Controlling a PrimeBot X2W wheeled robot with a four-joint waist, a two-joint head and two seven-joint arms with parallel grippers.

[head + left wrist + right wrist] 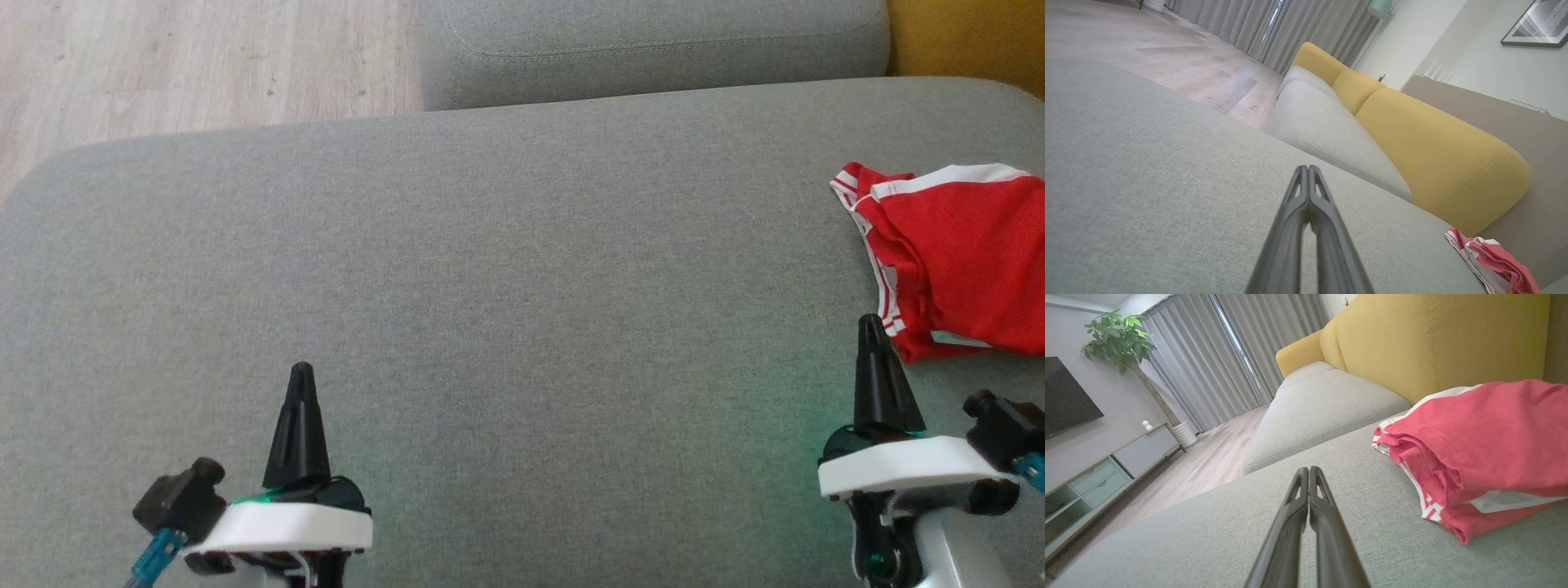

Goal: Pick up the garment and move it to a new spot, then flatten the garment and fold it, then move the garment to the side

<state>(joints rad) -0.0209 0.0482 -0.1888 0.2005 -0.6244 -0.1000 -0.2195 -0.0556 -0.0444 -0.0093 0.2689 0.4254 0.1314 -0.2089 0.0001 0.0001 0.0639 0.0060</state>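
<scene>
The garment point(955, 257) is red with white stripes and trim, folded in layers at the right edge of the grey sofa seat point(506, 269). It also lies at the right of the right wrist view as the garment point(1478, 453), and small at the lower right of the left wrist view as the garment point(1490, 261). My right gripper point(872, 322) is shut and empty, its tip just left of the garment's near corner, apart from it. My left gripper point(301, 371) is shut and empty above the bare seat at the lower left.
A second grey cushion point(653, 45) adjoins the seat at the back. Yellow backrests point(1437, 155) run along the right side. Pale wood floor point(196, 57) lies beyond the seat's far left edge. A TV cabinet point(1106, 473) and a potted plant point(1122, 339) stand across the room.
</scene>
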